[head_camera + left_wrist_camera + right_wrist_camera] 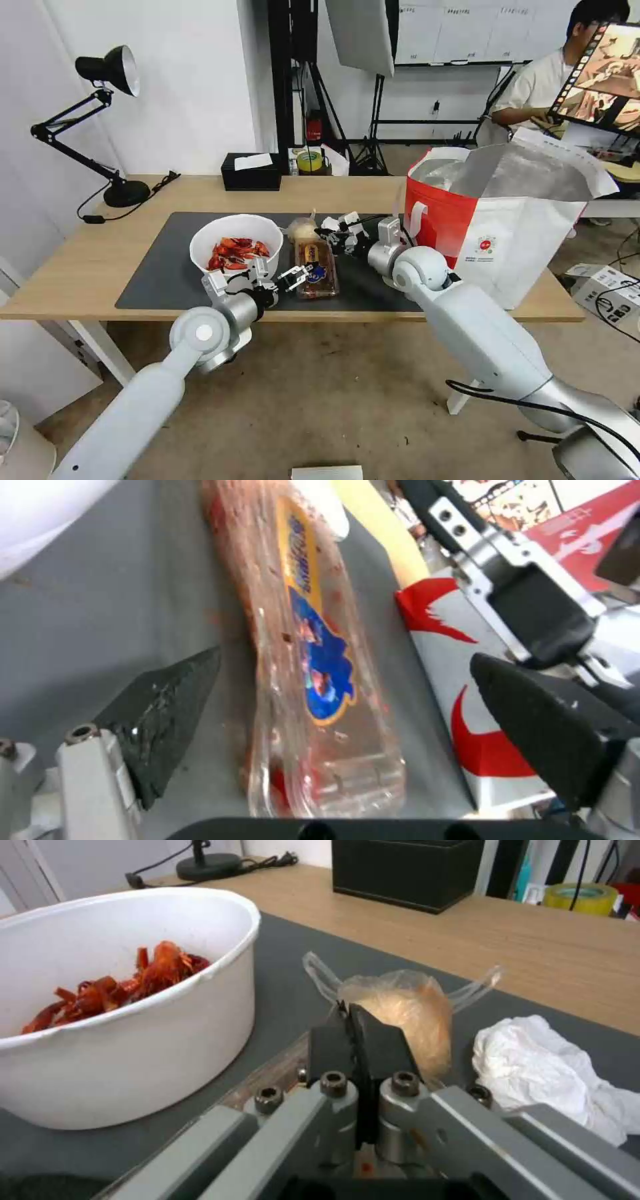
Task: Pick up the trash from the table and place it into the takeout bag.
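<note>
On the dark mat (160,273) of the table (80,273) stands the white bowl (237,241) of red shells. To its right lies the clear tray (316,269). My left gripper (297,275) is open at the tray's near end, and in the left wrist view the tray (313,680) lies between its fingers (160,715). My right gripper (325,234) is at the tray's far end. Its fingers (360,1040) are shut, right in front of the tan knotted bag (407,1015), with nothing seen between them. The crumpled tissue (547,1075) lies beside that bag. At the right stands the open takeout bag (513,233).
A black tissue box (251,172) and a yellow tape roll (309,161) sit at the table's far edge. A black desk lamp (113,133) stands at the far left corner. A small box (607,287) lies on the floor at the right.
</note>
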### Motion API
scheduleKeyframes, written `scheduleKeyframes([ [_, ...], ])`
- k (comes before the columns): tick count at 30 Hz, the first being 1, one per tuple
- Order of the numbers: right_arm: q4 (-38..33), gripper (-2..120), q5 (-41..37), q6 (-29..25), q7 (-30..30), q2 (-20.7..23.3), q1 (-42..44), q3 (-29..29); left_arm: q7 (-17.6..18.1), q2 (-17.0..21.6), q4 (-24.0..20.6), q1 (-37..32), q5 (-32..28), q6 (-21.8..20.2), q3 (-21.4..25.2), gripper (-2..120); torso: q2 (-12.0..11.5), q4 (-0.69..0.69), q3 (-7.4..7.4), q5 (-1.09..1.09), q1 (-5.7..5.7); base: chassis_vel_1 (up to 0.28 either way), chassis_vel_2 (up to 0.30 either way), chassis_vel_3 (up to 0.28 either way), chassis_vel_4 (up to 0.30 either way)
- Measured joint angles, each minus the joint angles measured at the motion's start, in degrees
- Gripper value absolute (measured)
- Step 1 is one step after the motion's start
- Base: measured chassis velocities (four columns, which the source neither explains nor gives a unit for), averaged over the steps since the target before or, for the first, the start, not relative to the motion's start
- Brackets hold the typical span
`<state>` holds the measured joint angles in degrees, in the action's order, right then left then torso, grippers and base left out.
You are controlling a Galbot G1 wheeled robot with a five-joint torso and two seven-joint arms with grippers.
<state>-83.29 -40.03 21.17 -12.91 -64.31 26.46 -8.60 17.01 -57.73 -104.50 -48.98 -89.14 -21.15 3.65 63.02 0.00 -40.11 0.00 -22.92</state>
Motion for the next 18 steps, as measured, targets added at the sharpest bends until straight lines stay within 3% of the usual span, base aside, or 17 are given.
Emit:
scheduleKeyframes([
  [18, -0.1, 0, -0.2, 0.1, 0.2, -0.2, 0.1, 0.2, 2.4, -0.7, 2.0, 2.0, 1.7, -0.3, -1.4, 100, 0.0, 0.00, 0.00, 0.00, 0.00, 0.000, 0.000, 0.000, 0.000],
])
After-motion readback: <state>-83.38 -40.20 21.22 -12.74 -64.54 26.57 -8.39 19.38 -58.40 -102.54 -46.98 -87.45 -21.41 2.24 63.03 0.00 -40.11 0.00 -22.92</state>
